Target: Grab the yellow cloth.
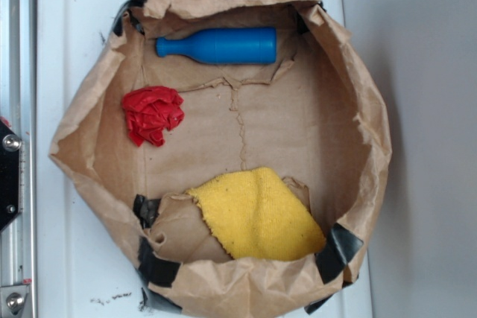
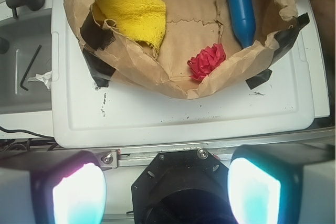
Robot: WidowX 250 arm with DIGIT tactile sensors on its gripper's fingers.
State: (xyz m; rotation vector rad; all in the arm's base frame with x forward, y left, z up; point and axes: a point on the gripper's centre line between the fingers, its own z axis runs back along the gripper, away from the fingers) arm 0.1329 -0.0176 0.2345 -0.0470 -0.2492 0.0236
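The yellow cloth (image 1: 257,215) (image 2: 134,10) lies flat in the front part of a brown paper basket (image 1: 74,135) (image 2: 178,88), its frayed left edge over a torn paper flap. In the exterior view no gripper shows. In the wrist view my gripper (image 2: 165,190) is open, its two pads glowing wide apart at the bottom of the frame. It hangs well short of the basket, over the metal rail, with nothing between the fingers (image 2: 79,195).
A red crumpled wad (image 1: 153,115) (image 2: 207,60) sits left of centre in the basket, and a blue bottle (image 1: 218,45) (image 2: 242,14) lies at its far wall. The basket stands on a white lid (image 1: 71,20) (image 2: 173,119). A hex key (image 2: 29,69) lies beside it.
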